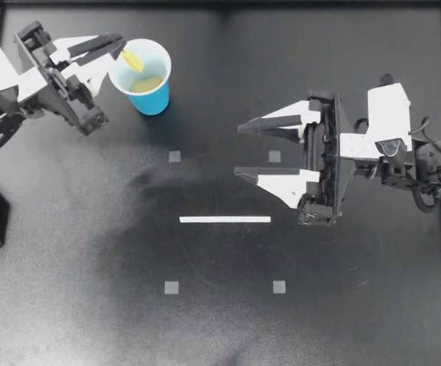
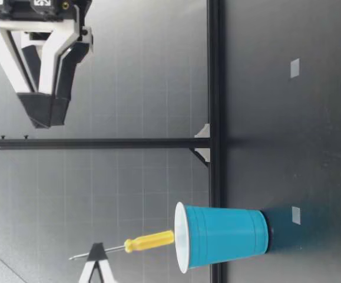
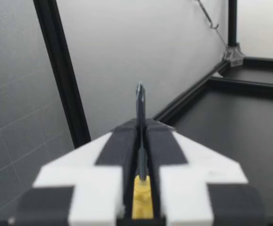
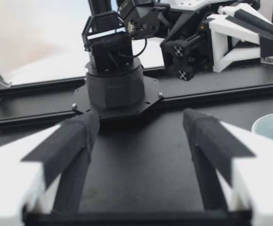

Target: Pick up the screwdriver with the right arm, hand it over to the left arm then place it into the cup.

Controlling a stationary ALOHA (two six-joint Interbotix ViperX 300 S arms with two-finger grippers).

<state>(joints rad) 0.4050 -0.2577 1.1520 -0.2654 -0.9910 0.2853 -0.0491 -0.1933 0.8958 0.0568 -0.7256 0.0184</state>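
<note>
Your left gripper (image 1: 116, 46) is clamped on the screwdriver (image 1: 132, 59), handle down just over the blue cup (image 1: 155, 101). Your right gripper (image 1: 238, 150) hangs wide open and empty above the surface (image 1: 91, 229).

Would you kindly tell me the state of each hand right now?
Left hand: shut on the yellow-handled metal screwdriver.
Right hand: open, holding nothing.

Yellow-handled screwdriver (image 1: 132, 59) hangs handle-down just above upright blue cup (image 1: 154, 99).
</note>
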